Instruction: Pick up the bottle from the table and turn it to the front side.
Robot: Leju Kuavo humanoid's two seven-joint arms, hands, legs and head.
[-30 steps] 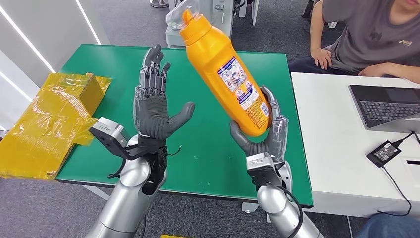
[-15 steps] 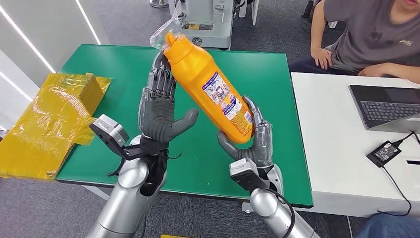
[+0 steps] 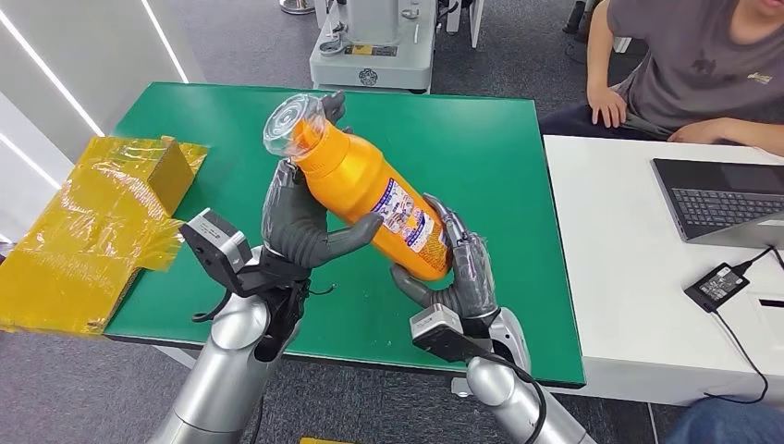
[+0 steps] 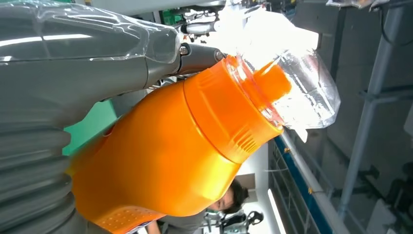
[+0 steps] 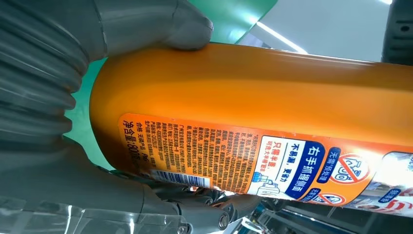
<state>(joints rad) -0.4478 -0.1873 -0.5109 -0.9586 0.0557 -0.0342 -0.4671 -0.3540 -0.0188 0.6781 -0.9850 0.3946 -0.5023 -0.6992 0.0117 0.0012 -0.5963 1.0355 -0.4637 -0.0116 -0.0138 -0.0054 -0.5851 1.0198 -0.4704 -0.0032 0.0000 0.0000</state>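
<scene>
From the head view, both robot hands held the orange detergent bottle [image 3: 370, 199] aloft over the green tabletop [image 3: 481, 139]: the left robot hand [image 3: 296, 222] gripped near its neck, the right robot hand [image 3: 458, 273] cupped its base. At the left wrist, the clear-capped spout [image 4: 292, 83] jutted beyond the fingers. At the right wrist, the back label [image 5: 253, 161] faced out; judged risk: the smooth body slipping during regrasp.

The bottle [image 5: 253, 112] bore a label [image 5: 263, 163] reading "净含量", "右手抓握侧面", a barcode and prohibition signs.
</scene>
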